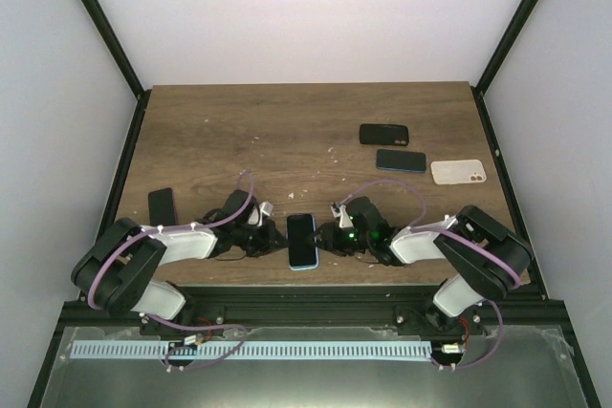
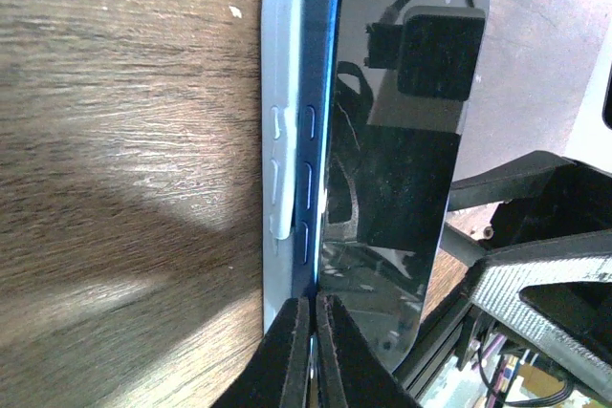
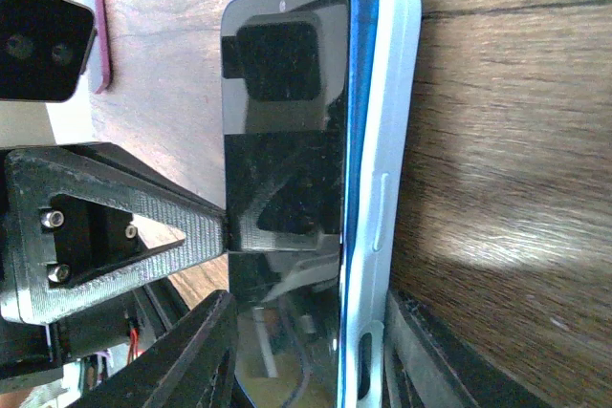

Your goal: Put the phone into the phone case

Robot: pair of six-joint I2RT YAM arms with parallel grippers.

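A blue phone (image 1: 302,239) with a black screen lies face up in a pale white phone case (image 1: 303,267) near the table's front edge, between my two grippers. In the left wrist view the phone (image 2: 392,169) sits slightly proud of the case (image 2: 282,74) along its button side. My left gripper (image 1: 275,236) is shut, its tips (image 2: 313,332) pressed against the phone's blue edge. In the right wrist view my right gripper (image 3: 308,308) is open and straddles the near end of the phone (image 3: 282,140) and the case (image 3: 392,93). It also shows in the top view (image 1: 327,234).
A dark phone (image 1: 161,204) lies at the left edge. At the back right lie two dark phones (image 1: 384,134) (image 1: 401,161) and a white case (image 1: 458,172). The black frame rail (image 1: 316,293) runs just in front of the table's front edge.
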